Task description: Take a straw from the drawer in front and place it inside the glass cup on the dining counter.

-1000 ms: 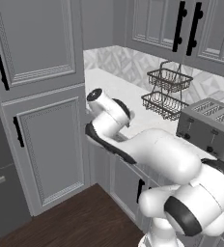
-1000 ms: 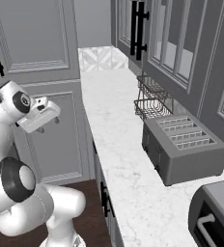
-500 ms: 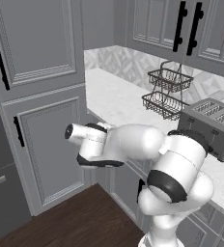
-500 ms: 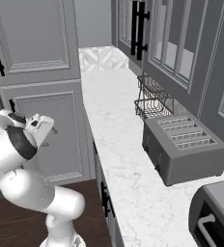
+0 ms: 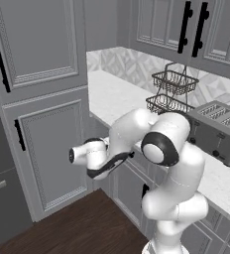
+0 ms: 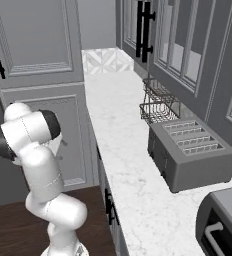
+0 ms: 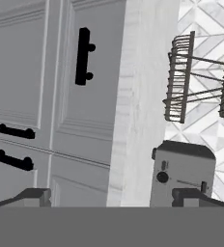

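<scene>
Left base view: we see our arm folded low in front of the worktop (image 5: 112,94), the hand end pointing out toward the tall cabinet door (image 5: 47,154) on the left. On the worktop stand a two-tier wire basket (image 5: 170,92) and a grey toaster (image 5: 220,130). No straw, glass cup or dining counter is to be seen, so we cannot place them.

Right base view: our arm stands at the lower left, beside the long marble-look worktop (image 6: 123,160). The wire basket (image 6: 158,102) sits just behind the toaster (image 6: 190,152), and a dark appliance with a pale handle (image 6: 220,230) lies at the lower right corner.

Hand view, rolled on its side: the gripper (image 7: 116,197) stands wide apart with nothing between its tips. Ahead is the drawer (image 7: 80,62), its framed front shut, with a short black bar handle (image 7: 83,56) under the worktop edge. We judge this handle the place to take hold: stiff and narrow, likely slick, so the tips should close squarely across it. The straw we expect to be very light and thin, easily crushed or dropped. We can read no brand, label or writing anywhere.
</scene>
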Available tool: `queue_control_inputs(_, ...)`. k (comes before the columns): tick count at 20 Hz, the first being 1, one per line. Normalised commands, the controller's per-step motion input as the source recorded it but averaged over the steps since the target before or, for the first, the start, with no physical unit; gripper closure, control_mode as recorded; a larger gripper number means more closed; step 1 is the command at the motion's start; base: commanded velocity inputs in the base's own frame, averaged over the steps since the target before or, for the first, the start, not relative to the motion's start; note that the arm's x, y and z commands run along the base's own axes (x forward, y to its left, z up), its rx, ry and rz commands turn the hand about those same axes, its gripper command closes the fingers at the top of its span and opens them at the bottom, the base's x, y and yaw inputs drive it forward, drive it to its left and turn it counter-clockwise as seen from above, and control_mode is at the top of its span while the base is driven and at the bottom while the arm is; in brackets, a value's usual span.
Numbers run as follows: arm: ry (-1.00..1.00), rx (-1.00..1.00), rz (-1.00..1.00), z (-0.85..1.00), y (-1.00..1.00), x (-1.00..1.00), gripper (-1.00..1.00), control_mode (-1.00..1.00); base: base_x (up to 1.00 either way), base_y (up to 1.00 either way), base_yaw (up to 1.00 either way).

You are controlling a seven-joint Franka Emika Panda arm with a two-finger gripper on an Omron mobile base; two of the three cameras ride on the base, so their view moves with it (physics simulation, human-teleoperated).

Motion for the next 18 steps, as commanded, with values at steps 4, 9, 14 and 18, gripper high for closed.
queue_control_inputs(4,-0.02,-0.05,0.0,-0.35,-0.18,0.41,-1.0,-1.0,0.0,0.0,0.0)
queue_control_inputs(9,-0.01,-0.02,0.0,-0.27,-0.34,0.47,-1.0,-1.0,0.0,0.0,0.0)
queue_control_inputs(14,0.0,0.0,0.0,-0.27,-0.53,0.53,-1.0,-1.0,0.0,0.0,0.0)
queue_control_inputs(18,-0.01,0.0,0.0,-0.28,-0.59,0.29,-1.0,-1.0,0.0,0.0,0.0)
